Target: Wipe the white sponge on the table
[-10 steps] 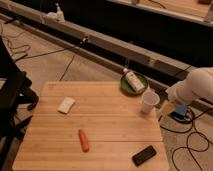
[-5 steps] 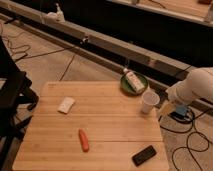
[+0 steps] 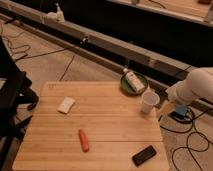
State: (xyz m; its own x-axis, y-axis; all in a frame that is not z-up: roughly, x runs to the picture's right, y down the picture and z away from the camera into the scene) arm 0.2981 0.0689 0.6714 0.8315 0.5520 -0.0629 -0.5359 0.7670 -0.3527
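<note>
Now: tool (image 3: pixel 165 106) spread wide off the tabletop's (image 3: pixel 110 125) right edge

The white sponge (image 3: pixel 65 104) lies flat on the tabletop's left part, well apart from the tool, which hangs empty just beside the paper cup (image 3: pixel 149 102).

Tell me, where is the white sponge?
In the camera view, the white sponge lies left on the table, up-left of the carrot; the gripper hangs by the paper cup at the right edge.
</note>
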